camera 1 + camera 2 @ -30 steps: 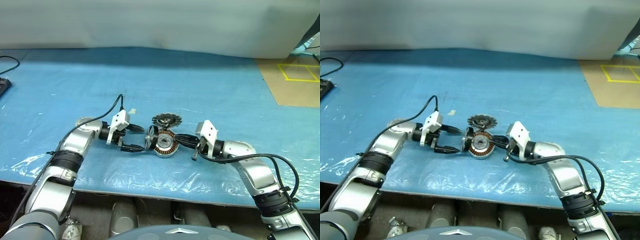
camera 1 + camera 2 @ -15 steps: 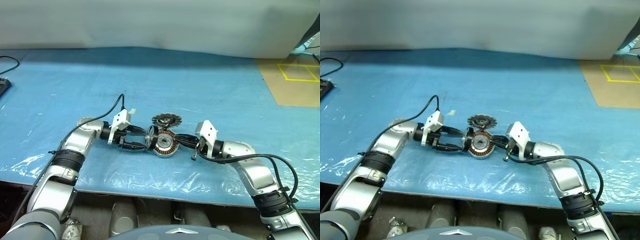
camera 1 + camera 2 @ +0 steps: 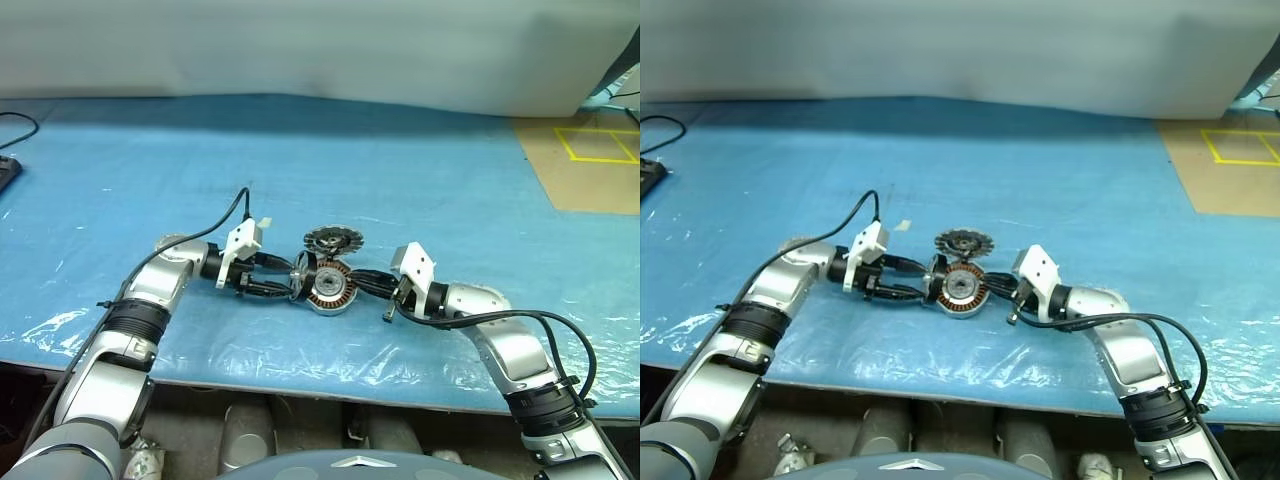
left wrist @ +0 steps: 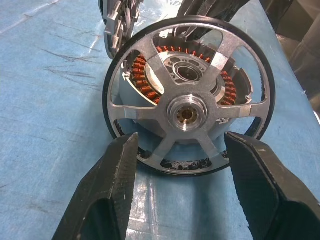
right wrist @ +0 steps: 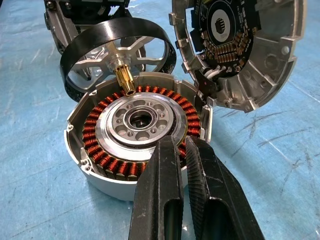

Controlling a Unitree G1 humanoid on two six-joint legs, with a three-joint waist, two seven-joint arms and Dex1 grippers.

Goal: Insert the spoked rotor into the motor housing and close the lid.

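The spoked rotor [image 4: 187,107] stands on edge on the blue sheet, dark rim around silver spokes and hub. My left gripper [image 4: 182,150] is part open at its lower rim, one finger on each side. Right behind it lies the motor housing [image 5: 140,127], a silver cup with copper windings around a central hole, tilted toward the rotor. My right gripper [image 5: 182,145] is shut on the housing's near wall. The lid [image 5: 240,50] leans on edge just beyond the housing, its dark inner face showing. In the head views the rotor [image 3: 301,276], housing [image 3: 332,289] and lid [image 3: 333,240] cluster at the table's middle.
A blue plastic sheet [image 3: 400,170] covers the table, wrinkled near the front edge. A brown board with a yellow taped square [image 3: 598,145] lies at the far right. A black cable [image 3: 15,125] sits at the far left.
The left gripper's fingers have closed partway from wide apart, not yet gripping the rotor's rim. Neither arm has moved, and the right gripper has kept its hold.
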